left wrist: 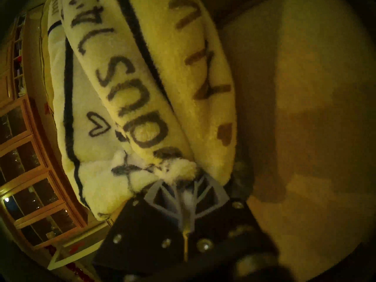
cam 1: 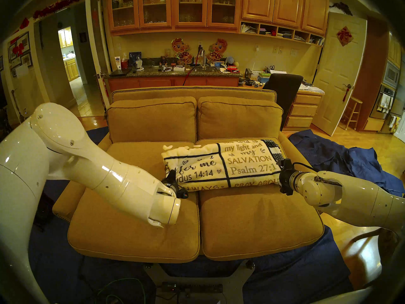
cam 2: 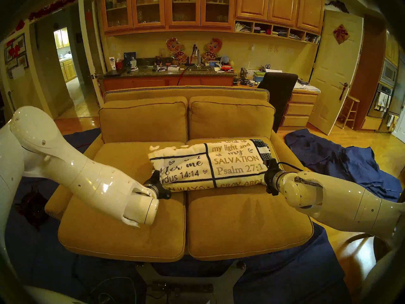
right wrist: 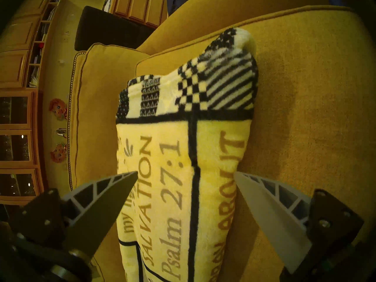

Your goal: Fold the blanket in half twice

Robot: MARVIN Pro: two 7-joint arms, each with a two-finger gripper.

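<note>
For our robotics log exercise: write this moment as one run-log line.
blanket: folded strip on sofa | left gripper: jaws shut on blanket's left end | right gripper: jaws open, straddling right end | final fold not done

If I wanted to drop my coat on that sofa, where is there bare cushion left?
The front of both seat cushions, nearer than the blanket, lies bare on the sofa. So does the left seat's back corner. The right seat's back half is crowded: the folded blanket lies there, with the left claw pinching one end and the right claw open at the other.
</note>
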